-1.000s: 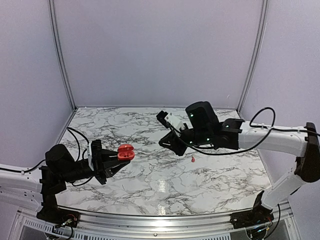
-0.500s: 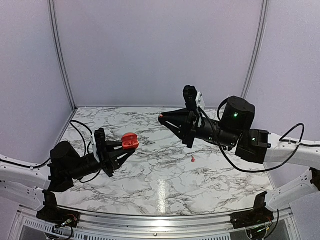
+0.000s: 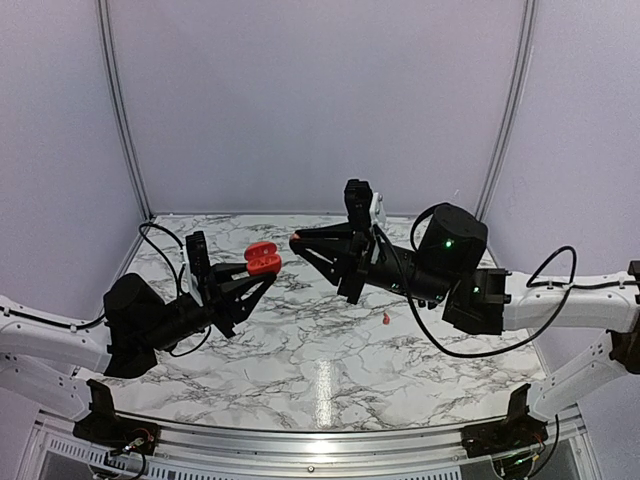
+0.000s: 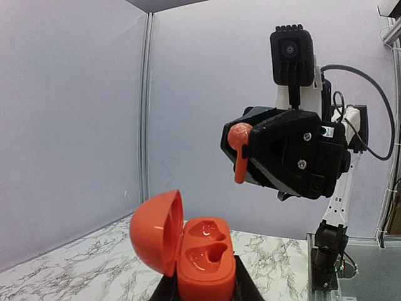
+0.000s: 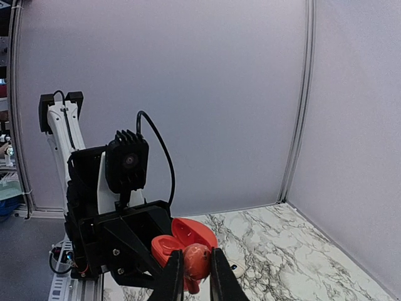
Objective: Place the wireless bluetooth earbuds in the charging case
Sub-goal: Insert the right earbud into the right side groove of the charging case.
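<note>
left gripper (image 3: 262,274): I'm holding it raised, clamping case (image 3: 263,260), lid open.
right gripper (image 3: 297,241): holding it raised opposite, pinching earbud (image 3: 294,237) near case, not touching.

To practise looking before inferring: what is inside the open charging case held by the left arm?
Two moulded sockets in the charging case, both empty and glossy; no earbud sits in them. The case's underside is hidden between the left fingers.
</note>
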Robot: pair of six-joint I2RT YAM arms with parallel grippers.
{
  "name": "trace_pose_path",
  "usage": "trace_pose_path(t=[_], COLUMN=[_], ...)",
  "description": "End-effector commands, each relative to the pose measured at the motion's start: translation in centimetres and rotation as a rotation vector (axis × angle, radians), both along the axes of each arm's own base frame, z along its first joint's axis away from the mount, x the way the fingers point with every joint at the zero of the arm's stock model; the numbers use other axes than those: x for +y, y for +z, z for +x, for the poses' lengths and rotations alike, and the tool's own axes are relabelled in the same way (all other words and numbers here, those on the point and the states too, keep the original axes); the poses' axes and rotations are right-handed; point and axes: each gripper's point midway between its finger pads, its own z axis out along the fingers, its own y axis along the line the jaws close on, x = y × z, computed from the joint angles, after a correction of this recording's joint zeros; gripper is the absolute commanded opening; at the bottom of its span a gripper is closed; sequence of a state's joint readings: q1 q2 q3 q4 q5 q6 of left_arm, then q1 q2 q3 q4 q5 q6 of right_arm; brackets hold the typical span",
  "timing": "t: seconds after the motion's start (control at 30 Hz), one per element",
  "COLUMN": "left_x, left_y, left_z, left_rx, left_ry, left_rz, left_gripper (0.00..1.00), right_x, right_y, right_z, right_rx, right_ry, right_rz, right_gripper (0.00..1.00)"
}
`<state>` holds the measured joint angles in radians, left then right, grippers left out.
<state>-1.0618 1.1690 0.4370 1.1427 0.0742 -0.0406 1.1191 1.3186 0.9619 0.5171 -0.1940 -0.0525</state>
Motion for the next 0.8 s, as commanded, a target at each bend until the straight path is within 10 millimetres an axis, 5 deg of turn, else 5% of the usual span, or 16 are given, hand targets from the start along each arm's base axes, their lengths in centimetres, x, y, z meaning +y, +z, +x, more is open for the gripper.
trace_pose_path(t=[0.0, 0.4, 0.77], left_x=[0.4, 0.2, 0.1], left_y=[2.6, 2.8, 2.0], left_z=[0.4, 0.4, 0.3], left_rx=[-0.023, -0.025, -0.025], left_ry=[0.016, 0.014, 0.005], left_rz=[-0.086, -0.102, -0.082], left_gripper=[0.00, 0.00, 0.00], right_x=[0.6, 2.3, 2.1], right_y=[2.2, 1.1, 2.7], right_z=[-0.5, -0.4, -0.8], right_rx=[-0.011, 0.019, 0.007], right_ry=[0.008, 0.031, 0.049], right_rz=[0.076, 0.072, 0.085], right_gripper=[0.08, 0.09, 0.09])
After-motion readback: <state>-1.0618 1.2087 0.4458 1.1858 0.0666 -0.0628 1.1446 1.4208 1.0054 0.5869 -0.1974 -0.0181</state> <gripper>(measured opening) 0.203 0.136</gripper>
